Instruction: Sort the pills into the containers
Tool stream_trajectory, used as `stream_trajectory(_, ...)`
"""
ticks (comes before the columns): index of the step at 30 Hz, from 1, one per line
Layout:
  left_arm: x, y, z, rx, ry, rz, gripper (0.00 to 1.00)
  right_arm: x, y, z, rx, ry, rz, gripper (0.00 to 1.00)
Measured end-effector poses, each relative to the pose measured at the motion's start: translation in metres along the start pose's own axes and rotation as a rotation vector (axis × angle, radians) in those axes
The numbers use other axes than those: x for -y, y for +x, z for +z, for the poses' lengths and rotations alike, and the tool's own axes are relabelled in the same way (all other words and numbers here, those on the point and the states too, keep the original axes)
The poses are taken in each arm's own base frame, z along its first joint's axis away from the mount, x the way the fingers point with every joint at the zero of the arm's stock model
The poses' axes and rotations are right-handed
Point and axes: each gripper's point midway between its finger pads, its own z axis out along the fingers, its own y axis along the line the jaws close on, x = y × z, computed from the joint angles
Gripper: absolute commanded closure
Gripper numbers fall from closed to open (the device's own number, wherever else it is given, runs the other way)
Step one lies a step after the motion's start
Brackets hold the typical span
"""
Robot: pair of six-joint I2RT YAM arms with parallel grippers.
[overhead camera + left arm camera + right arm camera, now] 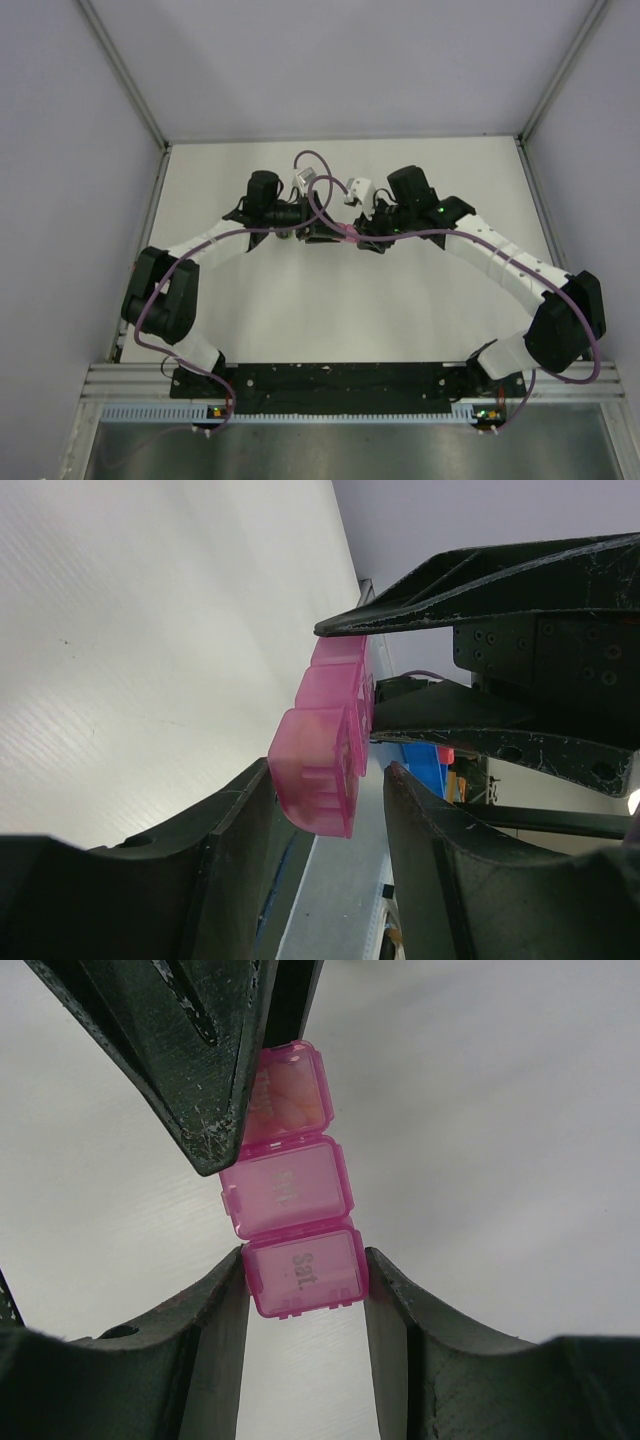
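The pink translucent pill box is a row of three joined compartments with shut lids, held above the white table. My right gripper is shut on the end compartment marked "Sat.", with both fingers pressed on its sides. My left gripper is open around the other end of the pill box: its left finger touches the box, and a gap remains at its right finger. In the top view both grippers meet mid-table, the left gripper facing the right gripper, and they hide most of the box. No loose pills show.
The white table is walled by grey panels on three sides, with a metal rail along the near edge. Purple cables loop over both wrists. A blue bin shows beyond the table edge.
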Motion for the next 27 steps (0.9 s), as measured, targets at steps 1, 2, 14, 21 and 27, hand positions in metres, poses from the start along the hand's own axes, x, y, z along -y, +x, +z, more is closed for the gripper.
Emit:
stream_trajectory(1, 0.0, 0.0, 0.0, 0.0, 0.0, -0.001, 0.47, 0.0, 0.0, 0.0, 0.0, 0.0, 0.0, 1.0)
stream_trajectory(2, 0.0001, 0.0, 0.0, 0.0, 0.0, -0.002, 0.46, 0.0, 0.0, 0.0, 0.0, 0.0, 0.0, 1.0)
stream_trajectory(14, 0.0001, 0.0, 0.0, 0.0, 0.0, -0.002, 0.43, 0.0001, -0.0001, 0.0, 0.0, 0.0, 0.0, 1.0)
stream_trajectory(21, 0.0, 0.0, 0.0, 0.0, 0.0, 0.0, 0.41, 0.0003, 0.0, 0.0, 0.0, 0.002, 0.0, 1.0)
stream_trajectory(27, -0.0019, -0.0019, -0.0018, 0.006, -0.004, 0.009, 0.4, 0.0015, 0.0005, -0.0001, -0.003, 0.009, 0.0, 1.0)
